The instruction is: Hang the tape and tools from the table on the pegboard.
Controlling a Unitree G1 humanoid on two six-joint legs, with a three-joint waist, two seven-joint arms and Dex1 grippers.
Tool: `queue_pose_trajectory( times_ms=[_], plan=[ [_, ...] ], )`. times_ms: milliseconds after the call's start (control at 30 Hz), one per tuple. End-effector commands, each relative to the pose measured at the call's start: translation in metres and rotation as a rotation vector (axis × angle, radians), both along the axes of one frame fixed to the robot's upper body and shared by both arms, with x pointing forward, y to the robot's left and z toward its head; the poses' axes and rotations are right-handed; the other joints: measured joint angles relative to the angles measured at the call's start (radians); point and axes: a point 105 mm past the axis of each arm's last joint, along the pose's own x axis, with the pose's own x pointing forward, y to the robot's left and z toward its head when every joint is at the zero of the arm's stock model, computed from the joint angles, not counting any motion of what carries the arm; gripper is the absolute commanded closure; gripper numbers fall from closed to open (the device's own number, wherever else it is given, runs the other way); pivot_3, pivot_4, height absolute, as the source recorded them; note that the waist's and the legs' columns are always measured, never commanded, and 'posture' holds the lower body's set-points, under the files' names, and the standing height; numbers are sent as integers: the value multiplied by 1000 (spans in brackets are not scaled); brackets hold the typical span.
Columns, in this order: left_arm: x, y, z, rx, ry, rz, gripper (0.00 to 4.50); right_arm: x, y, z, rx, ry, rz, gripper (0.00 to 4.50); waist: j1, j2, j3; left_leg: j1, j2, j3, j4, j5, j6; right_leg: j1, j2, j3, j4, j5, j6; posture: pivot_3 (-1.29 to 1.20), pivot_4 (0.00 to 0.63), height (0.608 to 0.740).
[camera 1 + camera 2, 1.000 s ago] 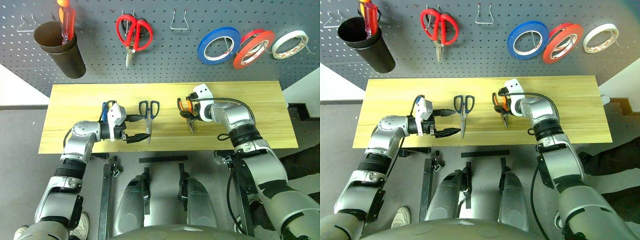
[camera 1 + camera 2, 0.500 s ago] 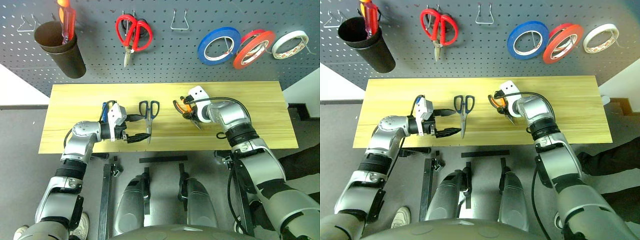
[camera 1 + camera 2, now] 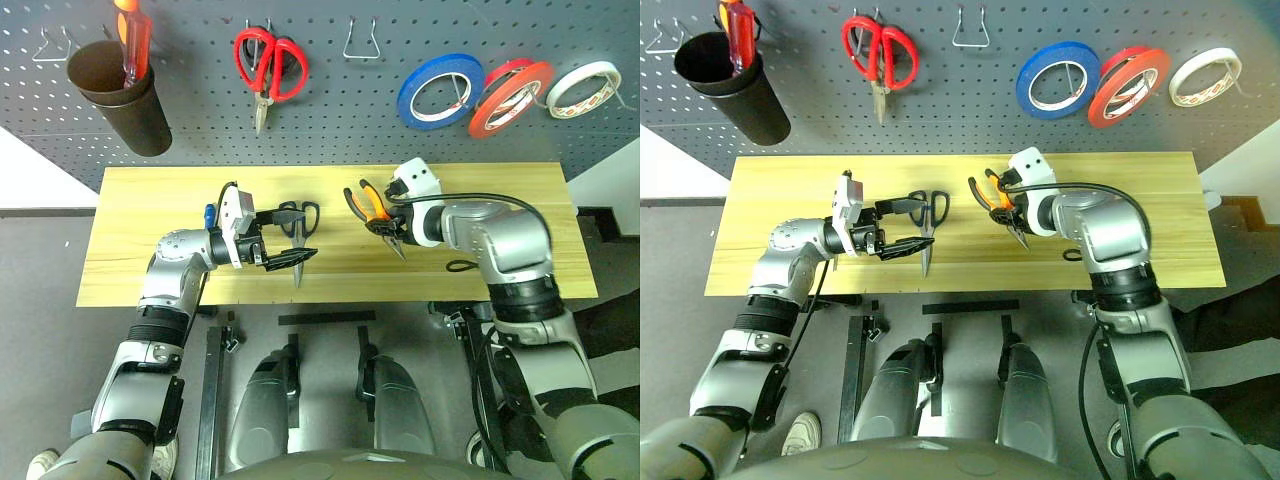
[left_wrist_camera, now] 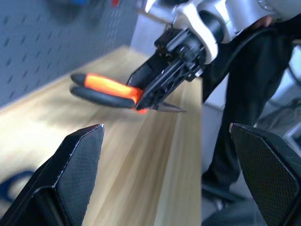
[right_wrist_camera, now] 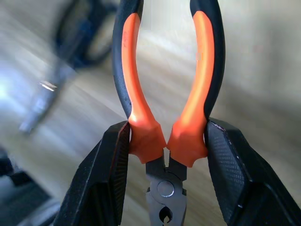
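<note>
above the table [image 3: 520, 215], the orange-and-black pliers [image 3: 375, 208] are held clear of the wood by the right gripper [image 3: 393, 216] — its two black fingers [image 5: 109, 174] are clamped on the lower ends of the handles, just above the pivot, with the nose pointing down. the left gripper [image 3: 298, 232] is spread wide with nothing between its fingers, hovering over the dark-handled scissors [image 3: 298, 232] that lie flat on the table. a small blue-handled screwdriver [image 3: 209, 215] is partly hidden behind the left wrist. on the pegboard [image 3: 330, 110] the blue tape [image 3: 438, 91] is already hung on a hook, beside a red roll [image 3: 508, 98] and a white roll [image 3: 580, 88].
</note>
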Motion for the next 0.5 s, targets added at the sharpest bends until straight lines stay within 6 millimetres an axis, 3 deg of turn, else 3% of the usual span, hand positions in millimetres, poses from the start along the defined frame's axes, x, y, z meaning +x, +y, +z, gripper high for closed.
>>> queue_pose_trajectory(
  times_ms=[33, 267, 500],
  plan=[
    [-5, 7, 30, -93, -71, -27, 0, -29, 11, 40, 103, -120, 88, 2453, -1, -1, -12, -2, 0, 0, 1, 0, 0, -2, 0, 0, 0, 0, 0, 103, 207, 711],
    [-6, 21, 59, -184, -120, -1, 0, -44, 17, 94, 259, -347, 101, 2453, -1, -4, -70, -4, 0, -1, 1, 0, 0, -1, 0, -1, -1, 0, 0, 110, 152, 711],
    [-11, 41, 87, -263, -155, 50, 0, -31, 17, 135, 323, -510, 75, 2453, -1, -7, -122, -3, 0, -2, 1, 1, -1, 0, 1, -1, -1, 0, 0, 148, 112, 711]
  ],
)
